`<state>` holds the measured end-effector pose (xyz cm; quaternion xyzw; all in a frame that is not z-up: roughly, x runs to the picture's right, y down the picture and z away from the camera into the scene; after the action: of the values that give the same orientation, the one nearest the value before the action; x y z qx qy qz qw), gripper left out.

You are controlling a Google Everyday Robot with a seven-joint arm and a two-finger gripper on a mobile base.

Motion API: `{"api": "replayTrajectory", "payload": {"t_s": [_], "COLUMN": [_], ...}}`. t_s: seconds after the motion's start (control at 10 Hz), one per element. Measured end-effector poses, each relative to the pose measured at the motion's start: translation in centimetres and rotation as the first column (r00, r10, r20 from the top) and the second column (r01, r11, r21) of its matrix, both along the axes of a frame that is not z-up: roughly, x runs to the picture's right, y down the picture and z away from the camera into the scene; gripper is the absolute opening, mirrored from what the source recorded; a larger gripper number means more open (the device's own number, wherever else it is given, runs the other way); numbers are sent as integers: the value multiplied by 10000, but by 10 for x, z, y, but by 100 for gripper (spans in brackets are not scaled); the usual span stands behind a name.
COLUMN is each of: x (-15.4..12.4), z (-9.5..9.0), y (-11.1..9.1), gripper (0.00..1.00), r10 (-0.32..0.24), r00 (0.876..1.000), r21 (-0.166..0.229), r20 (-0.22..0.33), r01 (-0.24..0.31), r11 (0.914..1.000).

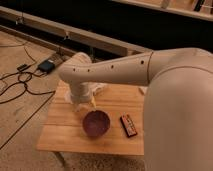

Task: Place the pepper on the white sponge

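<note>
While your gripper (86, 103) hangs spread beside the purple bowl (96, 123), you can see no pepper. Placing it on the white sponge looks not yet done.

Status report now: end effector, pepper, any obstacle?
End effector low over table, just behind purple bowl. Pepper, white sponge: cannot make out. Dark bar lies beside bowl.

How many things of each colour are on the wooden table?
Purple bowl: 1
Dark bar: 1
White things, partly hidden: at least 2
Total: at least 4 showing. The gripper hangs just behind the bowl; the arm may hide more.
</note>
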<state>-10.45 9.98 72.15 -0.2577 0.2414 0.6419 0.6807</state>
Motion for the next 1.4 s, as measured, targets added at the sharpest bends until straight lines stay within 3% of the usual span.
{"api": "replayTrajectory", "payload": {"t_s": [0.3,0.5,0.8,1.1,1.4], "x": [-8,-13,-17,-19,-26], "z": [46,82,98,112,153], "y": [-22,-52,-102,-123,-128], "gripper": [65,65,65,65,65], "r10": [178,526,894,1042,1120], "r00": [9997,9983,9960,9945,9937], "r21": [253,673,1282,1579,1882], "r20": [-185,-254,-58,81,-5], "r01": [-173,-508,-880,-1041,-1099], "r11": [9995,9964,9878,9819,9760]}}
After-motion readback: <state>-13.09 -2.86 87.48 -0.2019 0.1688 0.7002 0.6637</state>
